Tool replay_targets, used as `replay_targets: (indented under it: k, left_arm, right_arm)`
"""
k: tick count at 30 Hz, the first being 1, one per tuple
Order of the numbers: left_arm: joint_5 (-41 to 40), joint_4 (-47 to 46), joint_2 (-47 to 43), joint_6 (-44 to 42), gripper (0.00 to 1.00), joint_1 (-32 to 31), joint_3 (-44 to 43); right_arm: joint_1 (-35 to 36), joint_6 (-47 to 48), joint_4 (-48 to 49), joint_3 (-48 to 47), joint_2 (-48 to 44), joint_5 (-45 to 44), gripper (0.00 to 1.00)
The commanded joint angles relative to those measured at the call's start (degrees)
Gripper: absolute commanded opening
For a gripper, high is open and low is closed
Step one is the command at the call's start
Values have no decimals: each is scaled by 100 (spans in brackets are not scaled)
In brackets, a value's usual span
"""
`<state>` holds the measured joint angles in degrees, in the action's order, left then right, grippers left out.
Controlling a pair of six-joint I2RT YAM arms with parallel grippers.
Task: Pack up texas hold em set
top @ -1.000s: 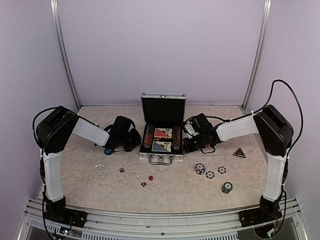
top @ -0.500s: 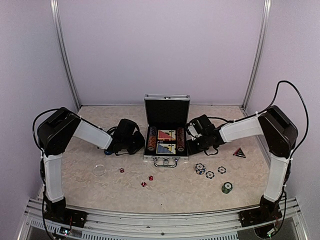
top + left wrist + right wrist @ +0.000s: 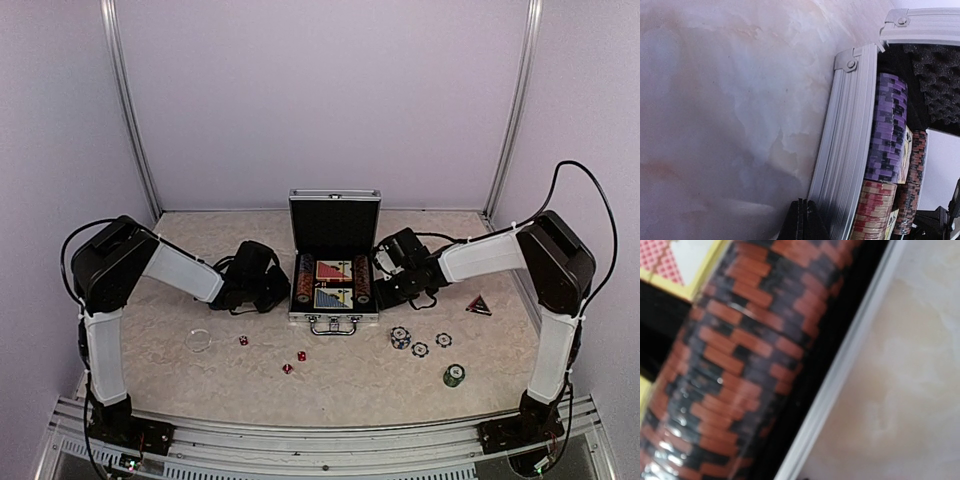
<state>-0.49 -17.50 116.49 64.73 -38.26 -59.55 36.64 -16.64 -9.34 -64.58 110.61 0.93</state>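
The left fingers (image 3: 792, 230) are pressed together into one blunt tip. They hold nothing and sit right against the ribbed outer wall of the case (image 3: 845, 150), low on its left side. Closed like that, they serve as a pusher or a stop rather than a clamp.

The right fingers (image 3: 383, 291) are likewise shut and empty. The overhead view puts them at the case's right wall. Their own camera looks onto the orange-and-black chip row (image 3: 740, 360) just inside that wall, but I cannot tell whether they touch the metal. With one tip on each side, the arms are probably squaring or steadying the case so it keeps its place for loading.

The case stands mid-counter (image 3: 350, 395) with its lid (image 3: 334, 222) upright, leaving the tray open from above. Inside, two card decks (image 3: 333, 268) lie between chip rows along both side walls. The left row shows purple chips (image 3: 887, 125) above a red-and-cream group.

Several pieces lie outside the case:
- Two loose chips (image 3: 420, 349), a small blue-black and white stack and a small green stack (image 3: 454, 375) sit to the front right.
- Three red dice (image 3: 287, 368) sit to the front left.
- A clear round disc (image 3: 199, 340) lies further left.
- A dark triangular piece (image 3: 478, 305) lies to the right.

I judge the packing to be partway done. Either pair of fingers must spread before it can pick up any of these.
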Motion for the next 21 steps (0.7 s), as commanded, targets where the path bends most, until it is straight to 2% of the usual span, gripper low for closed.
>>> replay_targets:
  k: [1,8,21]
  left_arm:
    - [1014,39,-240,-30,0,-437,204]
    - [1031,180,-308,-167,0,-81,74]
    - [868,832,-561,-539,0,292,-743]
  right_arm:
    - [171,107,-85,-56,-6,453,0]
    - [98,161,-260,-127,-92,359,0]
    - [-23,292,-845,-367,-746,117,0]
